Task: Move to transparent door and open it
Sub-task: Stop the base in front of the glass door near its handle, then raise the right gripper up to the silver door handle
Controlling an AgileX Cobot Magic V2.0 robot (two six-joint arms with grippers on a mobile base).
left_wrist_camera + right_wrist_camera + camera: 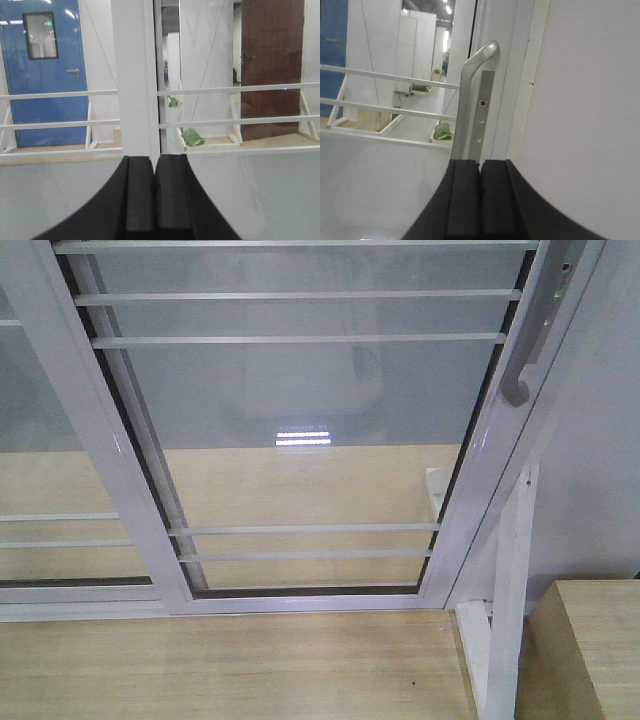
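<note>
Our right fingers (465, 200) are pressed together with nothing between them. The curved grey handle (464, 100) rises just above their tips, beside the lock plate (481, 112); we cannot tell whether they touch it. Our left fingers (139, 200) are likewise closed on nothing and face a white upright frame bar (131, 75). In the front view the transparent door (300, 410) stands straight ahead above the wooden floor (220, 670), with its handle on the right stile next to a white wall (600, 460).
</note>
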